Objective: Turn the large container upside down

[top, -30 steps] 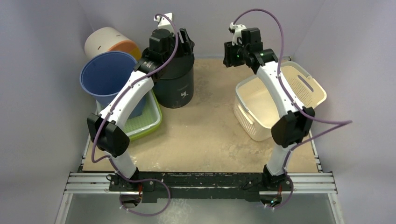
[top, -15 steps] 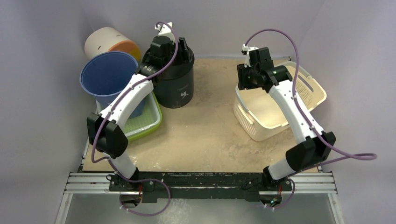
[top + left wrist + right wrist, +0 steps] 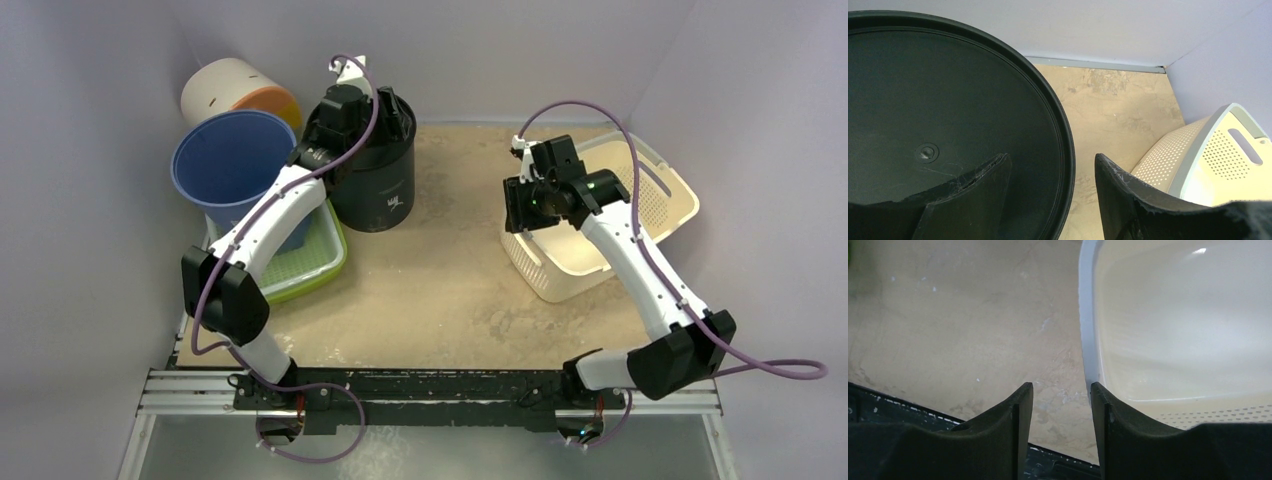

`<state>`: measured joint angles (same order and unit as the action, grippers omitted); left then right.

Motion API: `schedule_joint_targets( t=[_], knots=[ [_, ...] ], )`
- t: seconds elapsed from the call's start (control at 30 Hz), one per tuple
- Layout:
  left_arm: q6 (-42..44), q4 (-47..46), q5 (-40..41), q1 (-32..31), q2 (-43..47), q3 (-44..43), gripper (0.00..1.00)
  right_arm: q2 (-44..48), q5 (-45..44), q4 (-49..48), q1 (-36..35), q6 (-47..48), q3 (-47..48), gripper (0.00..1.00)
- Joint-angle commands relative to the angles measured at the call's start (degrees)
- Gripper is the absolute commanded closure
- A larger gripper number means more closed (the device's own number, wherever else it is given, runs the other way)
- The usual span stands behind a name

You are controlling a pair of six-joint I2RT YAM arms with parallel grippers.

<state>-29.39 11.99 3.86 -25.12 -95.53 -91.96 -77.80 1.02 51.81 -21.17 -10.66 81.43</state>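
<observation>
A: Which one counts as the large container, and where?

B: Most likely the cream plastic laundry basket with perforated sides [image 3: 562,250], the widest vessel here. Sits on the right side of the sandy-brown table [image 3: 440,285], close by the right wall, well apart from the cluster at the left.

A: Looks how?

B: Mouth up, empty, not yet turned. Smooth solid floor, walls full of small holes, a slot handle cut into the far wall, a paler band round the rim. Seems to lean a little, far side higher, but hard to be sure.

A: Why the right gripper [image 3: 1060,390] there?

B: Set astride the near-left rim: one finger over bare table outside, the other over the inside, rim running into the gap. Partly open, holding nothing, with space only on the outer side of the rim. A sensible spot, by judgement: a pinch on that thin edge would give a lever to lift and roll the basket over.

A: And the left gripper [image 3: 1053,162]?

B: Spread wide, holding nothing, poised over the tall black plastic bucket [image 3: 375,190] at back left. One finger above its dark round face, the other outside its edge. Underside or inner floor, cannot tell.

A: Around that?

B: Round blue plastic bucket [image 3: 225,160], shallow green tray [image 3: 312,265], white drum with an orange end [image 3: 225,90], all packed into the left corner.
</observation>
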Motion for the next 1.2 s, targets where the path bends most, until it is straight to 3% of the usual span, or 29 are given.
schedule_joint_targets(
  t=[0.0, 0.1, 0.4, 0.57, 0.73, 0.8, 0.97, 1.17],
  knots=[
    [-0.5, -3.5, -0.1, 0.3, 3.6, 0.3, 0.39, 0.4, -6.2, 2.2, -0.2, -3.1, -1.0, 0.50],
    [-0.3, -3.4, -0.2, 0.3, 4.1, 0.4, 0.39, -1.2, -10.4, 3.3, -0.2, -3.9, -0.9, 0.51],
    [0.4, -3.0, -0.1, 1.7, 5.4, 1.3, 0.39, -3.5, -9.3, 3.6, -0.2, -4.4, -0.7, 0.60],
    [0.1, -4.1, -0.2, 2.7, 6.4, 2.7, 0.39, -4.7, -6.7, 2.5, -0.3, -3.8, -0.7, 0.70],
    [0.1, -4.7, 0.4, 3.7, 8.1, 4.2, 0.39, -7.1, -2.1, -0.5, -0.3, -2.5, 1.7, 0.89],
    [0.1, -4.6, 0.6, 4.2, 8.9, 4.5, 0.39, -8.9, 0.6, -2.3, -0.3, -1.3, 5.6, 1.00],
    [0.5, -4.0, 2.0, 4.8, 11.2, 4.7, 0.39, -14.6, 6.1, -4.7, -0.1, -0.3, 19.1, 1.00],
    [1.6, -3.0, 4.4, 5.4, 14.2, 4.9, 0.39, -24.2, 14.9, -7.7, 0.8, -2.0, 45.4, 1.00]
  ],
)
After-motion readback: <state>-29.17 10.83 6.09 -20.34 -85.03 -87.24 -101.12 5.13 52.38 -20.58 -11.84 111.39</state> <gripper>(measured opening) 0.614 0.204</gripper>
